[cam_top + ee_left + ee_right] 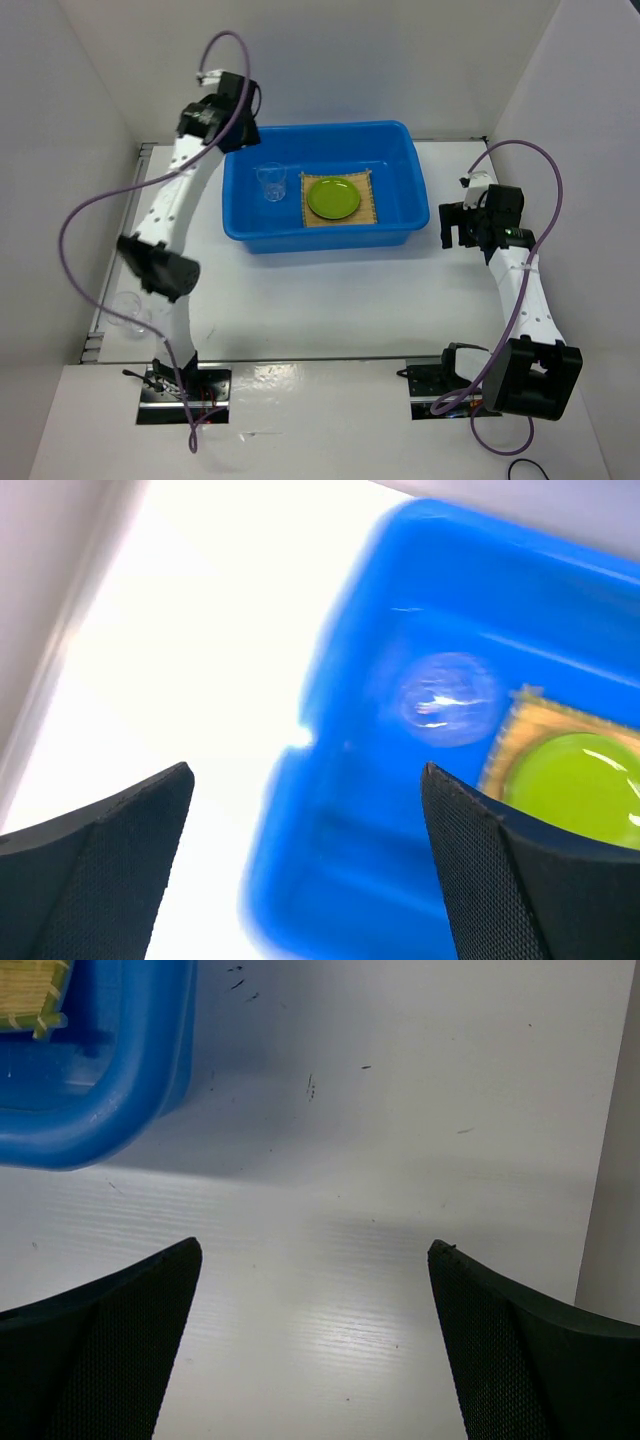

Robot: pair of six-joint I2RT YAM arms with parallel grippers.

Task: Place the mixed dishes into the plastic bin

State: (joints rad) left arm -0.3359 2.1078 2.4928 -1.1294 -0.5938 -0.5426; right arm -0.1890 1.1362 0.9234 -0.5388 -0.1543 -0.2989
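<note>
The mixed dishes (312, 185) lie mostly inside the plastic bin (320, 237). We find the bamboo mat (368, 210) flat on the bin floor towards the right, the lime-green plate (333, 198) centred on it, and one clear glass (270, 181) upright just left of the mat and apart from it. What we take for a second glass (132, 310) stands on the table (330, 300) near its left edge, well apart from the bin and partly hidden behind the left arm (160, 268) at its elbow; on that account we judge the task unfinished. The left gripper (305, 770) hangs over the bin's far left corner, jaws spread wide with nothing between them. The right gripper (315, 1245) hovers over bare table just beside the bin's right end, likewise wide open and empty. The step in hand, as we read it, is clearing the left arm from the bin and going for the outstanding glass. We recommend lifting straight up before swinging away, so the fingers foul neither the rim nor the standing glass. The table glass is best approached from the side, low on its wall, and closed on gently, since thin clear walls slip and tip easily. The elbow sits close to that glass and warrants watching.
</note>
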